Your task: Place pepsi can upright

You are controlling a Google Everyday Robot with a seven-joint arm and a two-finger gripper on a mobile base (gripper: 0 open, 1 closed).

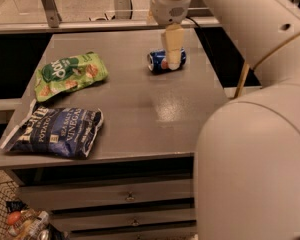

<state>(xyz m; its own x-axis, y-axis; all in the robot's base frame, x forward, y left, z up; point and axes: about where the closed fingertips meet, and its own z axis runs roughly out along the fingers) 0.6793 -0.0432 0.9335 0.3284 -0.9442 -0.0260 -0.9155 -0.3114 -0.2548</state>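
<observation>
The pepsi can (159,60) is a small blue can lying on its side on the far right part of the grey table (135,109), its silver top facing left. My gripper (174,59) hangs down from the white arm directly over the can's right half, with one pale finger (173,45) in front of the can. The can's right part is hidden behind that finger.
A green chip bag (70,74) lies at the table's left. A dark blue chip bag (55,132) lies at the front left. My white arm (255,149) fills the right foreground. Drawers (130,199) sit below the table, and a basket (20,224) with items is at bottom left.
</observation>
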